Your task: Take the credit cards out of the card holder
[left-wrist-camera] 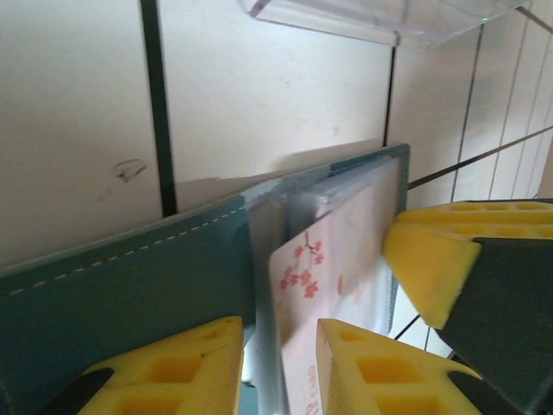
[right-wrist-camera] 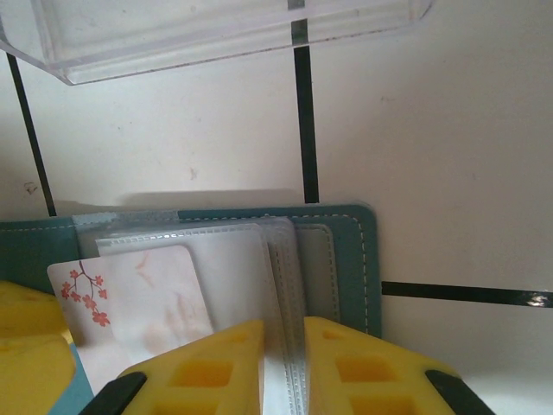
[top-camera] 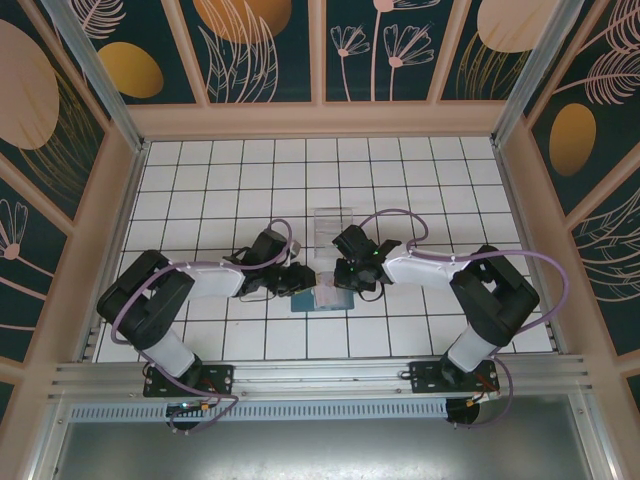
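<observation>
The teal card holder (top-camera: 318,300) lies open on the white tiles between both arms, its clear sleeves fanned up. A pale credit card (right-wrist-camera: 138,298) with a pink blossom print sticks partly out of a sleeve. My right gripper (right-wrist-camera: 285,333) is shut on the bundle of clear sleeves near the card holder's (right-wrist-camera: 350,259) stitched edge. My left gripper (left-wrist-camera: 278,333) lies over the card holder (left-wrist-camera: 130,294) with its fingers apart. A sleeve edge and the credit card's (left-wrist-camera: 333,251) edge sit in the gap, and the card runs behind one finger. In the top view the left gripper (top-camera: 300,280) and right gripper (top-camera: 340,280) nearly meet.
A clear plastic tray (top-camera: 332,222) stands just beyond the card holder, close to both grippers; its rim shows in the left wrist view (left-wrist-camera: 389,22) and in the right wrist view (right-wrist-camera: 216,30). Wooden walls enclose the tiled table.
</observation>
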